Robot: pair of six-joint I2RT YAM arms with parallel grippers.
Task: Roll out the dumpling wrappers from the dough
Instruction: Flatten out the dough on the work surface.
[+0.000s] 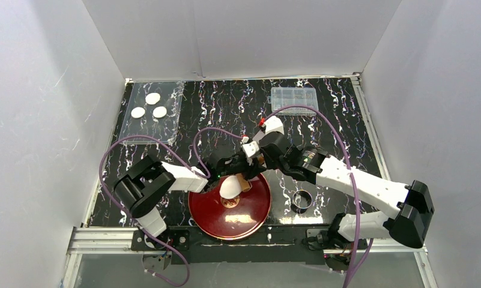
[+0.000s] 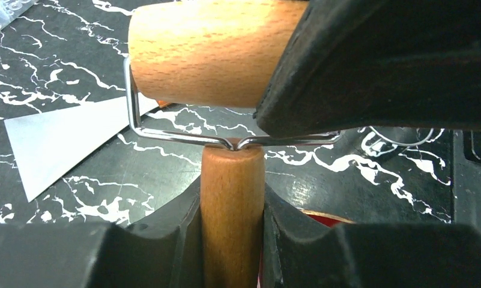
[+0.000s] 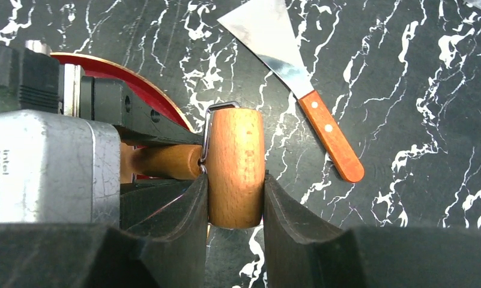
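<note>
The dough (image 1: pixel 229 187) is a white rounded lump on the red plate (image 1: pixel 256 211) at the near middle of the table. Both grippers meet just above its far side on a wooden roller. My left gripper (image 2: pixel 233 204) is shut on the roller's handle (image 2: pixel 232 234). My right gripper (image 3: pixel 235 195) is shut on the roller's drum (image 3: pixel 235 162), its fingers pressed on the curved sides. A wire yoke (image 2: pixel 166 133) joins handle and drum. Three dumpling wrappers (image 1: pixel 149 105), small white discs, lie on a clear tray (image 1: pixel 166 129) at the far left.
A metal scraper (image 3: pixel 268 36) with an orange handle (image 3: pixel 331 141) lies on the black marbled table just beyond the plate. A metal ring cutter (image 1: pixel 302 199) sits right of the plate. A clear plastic box (image 1: pixel 293 99) stands at the far right. White walls enclose the table.
</note>
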